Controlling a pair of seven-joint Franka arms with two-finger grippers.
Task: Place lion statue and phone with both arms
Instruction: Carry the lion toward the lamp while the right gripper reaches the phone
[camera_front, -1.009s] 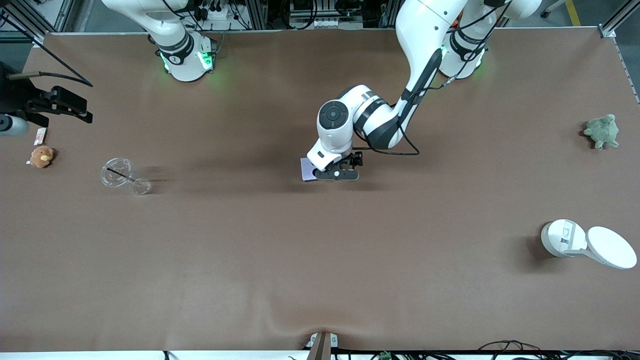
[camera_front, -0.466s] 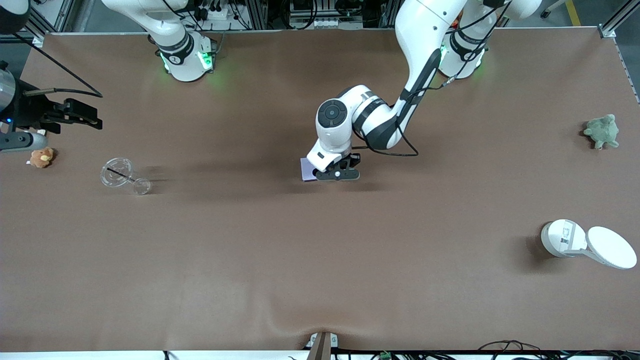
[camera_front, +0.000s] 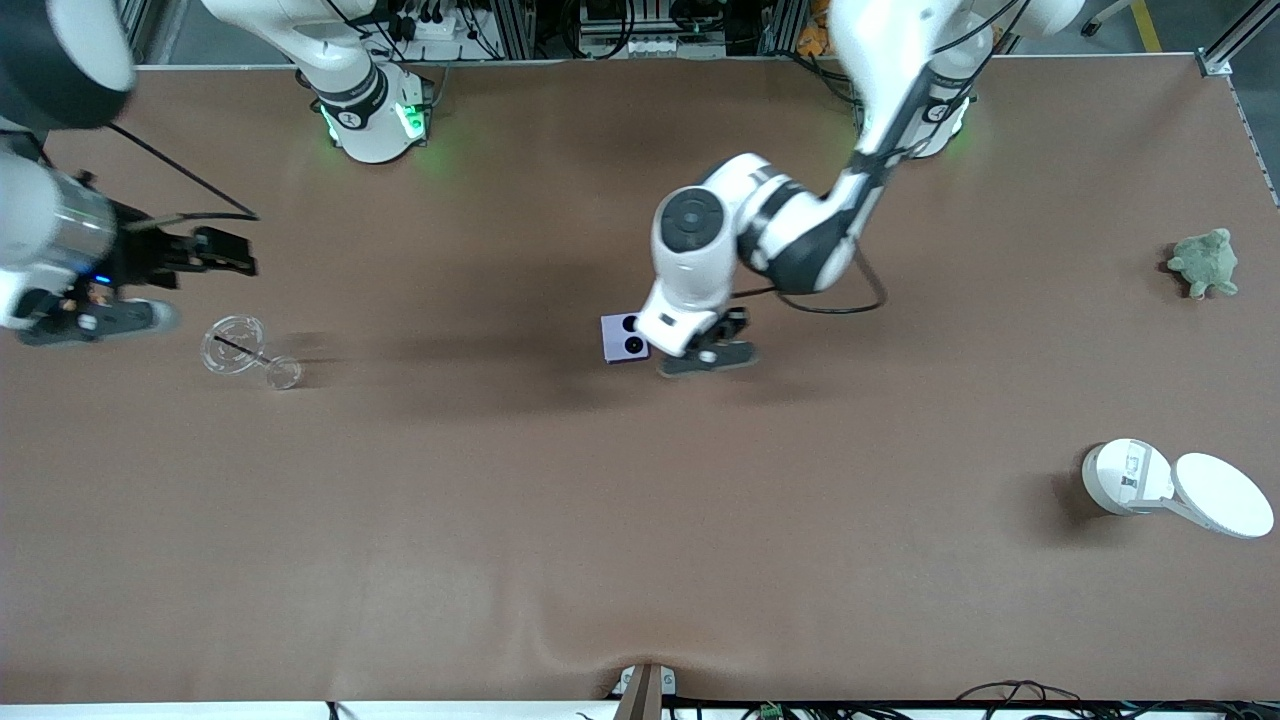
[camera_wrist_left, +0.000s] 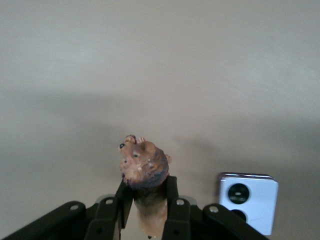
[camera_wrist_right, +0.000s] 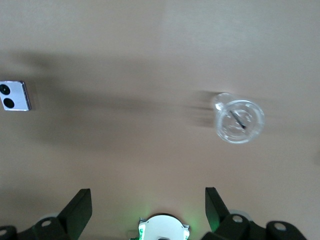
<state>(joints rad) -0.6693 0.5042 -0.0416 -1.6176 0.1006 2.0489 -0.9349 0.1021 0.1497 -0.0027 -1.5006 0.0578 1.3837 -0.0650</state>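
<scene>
Left tool (camera_wrist_left: 145, 220) pinches lion statue (camera_wrist_left: 144, 170) at midbody: light, rigid, thin tail likely fragile. Right tool (camera_wrist_right: 147, 205) spread; phone (camera_front: 623, 338) flat, slick, grip edges.

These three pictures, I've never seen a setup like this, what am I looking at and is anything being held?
Two white robot arms stand at a brown table. One picture looks down from across the table; the other two come from cameras on each arm's wrist. The left end effector is shut on a small lion statue, beside the phone mid-table. The right end effector is open and empty, over the right arm's end, near a clear cup. A green plush and a white container lie at the left arm's end.
</scene>
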